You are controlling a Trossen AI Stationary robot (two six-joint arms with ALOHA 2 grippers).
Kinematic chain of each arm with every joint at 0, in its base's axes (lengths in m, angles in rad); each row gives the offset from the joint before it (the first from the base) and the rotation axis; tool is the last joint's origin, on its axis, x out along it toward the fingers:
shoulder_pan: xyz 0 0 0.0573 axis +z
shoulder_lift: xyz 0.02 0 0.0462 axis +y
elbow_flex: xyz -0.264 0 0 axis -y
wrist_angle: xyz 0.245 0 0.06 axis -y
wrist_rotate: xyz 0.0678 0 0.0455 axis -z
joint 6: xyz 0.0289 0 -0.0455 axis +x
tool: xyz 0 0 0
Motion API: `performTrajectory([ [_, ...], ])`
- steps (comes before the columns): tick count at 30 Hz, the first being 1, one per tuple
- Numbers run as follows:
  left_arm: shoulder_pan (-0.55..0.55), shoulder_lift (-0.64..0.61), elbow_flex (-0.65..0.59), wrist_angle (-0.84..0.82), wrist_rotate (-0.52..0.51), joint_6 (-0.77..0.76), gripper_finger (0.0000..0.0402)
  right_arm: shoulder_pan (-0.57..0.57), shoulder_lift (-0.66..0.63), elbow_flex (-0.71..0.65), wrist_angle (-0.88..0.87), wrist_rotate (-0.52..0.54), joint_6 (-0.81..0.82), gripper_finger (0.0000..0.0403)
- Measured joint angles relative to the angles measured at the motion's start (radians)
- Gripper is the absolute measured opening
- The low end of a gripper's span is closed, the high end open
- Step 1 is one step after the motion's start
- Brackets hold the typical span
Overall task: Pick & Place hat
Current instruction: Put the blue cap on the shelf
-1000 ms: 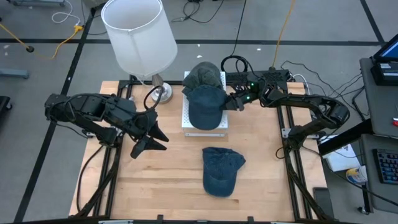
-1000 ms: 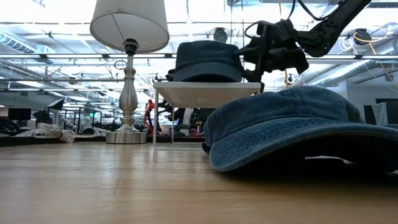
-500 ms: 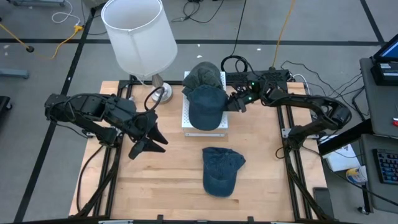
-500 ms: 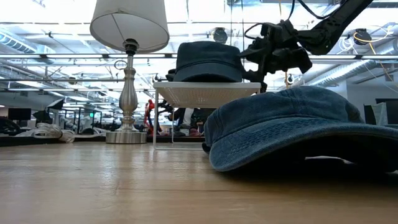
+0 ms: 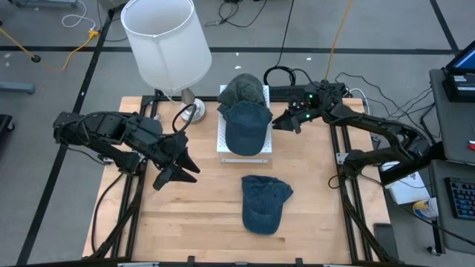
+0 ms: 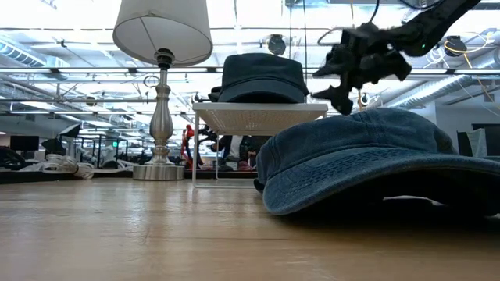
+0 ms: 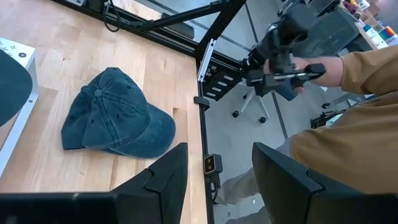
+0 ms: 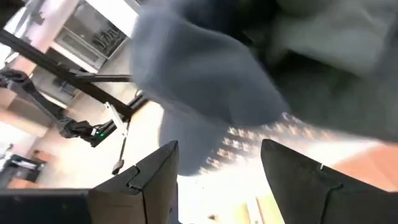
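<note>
A dark blue cap (image 5: pixel 245 127) (image 6: pixel 262 76) sits crown up on a white rack (image 5: pixel 245 154), and a grey-green hat (image 5: pixel 241 87) lies behind it on the rack's far end. A second, denim cap (image 5: pixel 263 202) (image 7: pixel 115 121) rests on its brim and lower edge on the wooden table, near the front. My right gripper (image 5: pixel 284 123) (image 6: pixel 337 87) hovers open just right of the rack's cap, touching nothing. My left gripper (image 5: pixel 185 169) (image 7: pixel 217 180) hangs open above the table's left half, pointing toward the denim cap.
A lamp with a white shade (image 5: pixel 163 41) (image 6: pixel 162 31) stands at the far left corner beside the rack. Beyond the table's near edge, a person in a tan sleeve (image 7: pixel 348 124) holds a control handle. Bare wood (image 5: pixel 193 215) lies left of the denim cap.
My right gripper has drawn back from the cap on the rack toward the table's right edge, rolling as it went. The cap stays on the rack. My left arm has kept still.
</note>
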Motion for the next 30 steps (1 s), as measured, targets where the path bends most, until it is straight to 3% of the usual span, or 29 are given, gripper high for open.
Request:
performTrajectory([
  [4, 0.000, 0.000, 0.000, 0.000, 0.000, 0.008, 0.0184, 0.051, -0.064, 0.000, 0.096, 0.032, 0.013, 0.0222],
  [9, 0.001, 0.000, 0.000, 0.000, -0.004, 0.011, 0.0184, 0.114, -0.110, 0.000, 0.195, 0.175, -0.017, 0.0221],
  [13, 0.001, 0.000, 0.000, 0.000, -0.004, 0.021, 0.0184, 0.175, -0.106, 0.000, 0.267, 0.260, -0.068, 0.0221],
  [20, 0.001, 0.000, 0.000, 0.000, -0.004, 0.032, 0.0184, 0.312, -0.104, 0.000, 0.285, 0.266, -0.175, 0.0221],
  [25, 0.001, 0.000, 0.000, 0.000, -0.004, 0.038, 0.0184, 0.373, -0.081, 0.000, 0.271, 0.453, -0.231, 0.0221],
  [30, 0.001, 0.000, 0.000, 0.000, -0.005, 0.038, 0.0184, 0.401, -0.008, 0.001, 0.381, 0.471, -0.246, 0.0221],
])
